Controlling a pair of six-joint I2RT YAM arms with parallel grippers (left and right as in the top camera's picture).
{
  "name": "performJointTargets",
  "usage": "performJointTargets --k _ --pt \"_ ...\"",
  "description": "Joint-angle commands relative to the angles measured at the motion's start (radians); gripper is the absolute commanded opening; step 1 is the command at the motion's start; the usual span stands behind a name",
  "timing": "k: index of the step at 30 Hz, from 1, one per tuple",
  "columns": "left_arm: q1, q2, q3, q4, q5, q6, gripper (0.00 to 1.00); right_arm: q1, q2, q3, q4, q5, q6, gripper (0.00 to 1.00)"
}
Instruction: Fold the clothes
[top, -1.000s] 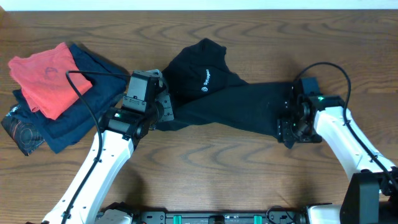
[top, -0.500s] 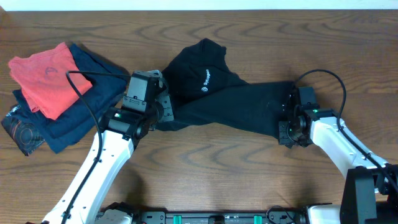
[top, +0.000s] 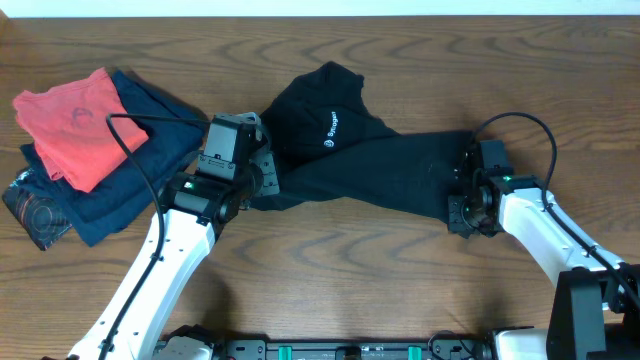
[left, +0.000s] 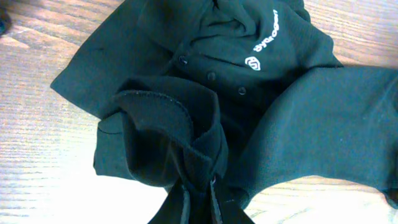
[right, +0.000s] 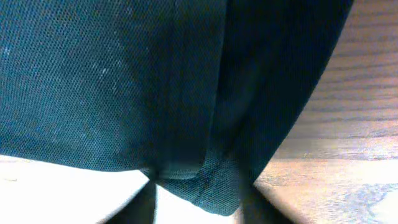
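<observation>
Since a second ago the right arm has slid a little to the left, and the left arm has stayed put. The black soft shirt (top: 380, 170) with a small white logo (top: 330, 125) lies bunched across the middle of the brown wooden table (top: 350, 270).

The left gripper (left: 199, 186) is squeezed tight on a lifted fold at the shirt's left end. The right gripper (right: 199, 199) sits at the shirt's right end. Its blurry fingers are apart with the hem between them, and I cannot tell if they pinch it.

Far left, a coral-red folded garment (top: 75, 125) lies on a navy-blue folded garment (top: 150, 150), with a dark printed cloth (top: 30, 205) under them. The left arm's black cable (top: 125, 135) loops over this pile, just beside the arm.
</observation>
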Motion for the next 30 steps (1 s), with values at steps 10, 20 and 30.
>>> performJointTargets --k 10,20,30 --pt "0.0 0.005 -0.003 -0.021 -0.002 0.006 0.08 0.014 0.003 -0.023 0.031 -0.012 -0.09 0.75" --pt "0.0 0.005 -0.003 -0.021 -0.002 0.006 0.15 0.013 0.003 -0.031 0.048 -0.042 -0.053 0.39" --pt "0.0 0.005 -0.003 -0.022 -0.002 0.006 0.16 0.013 0.003 -0.005 0.048 -0.092 -0.053 0.2"
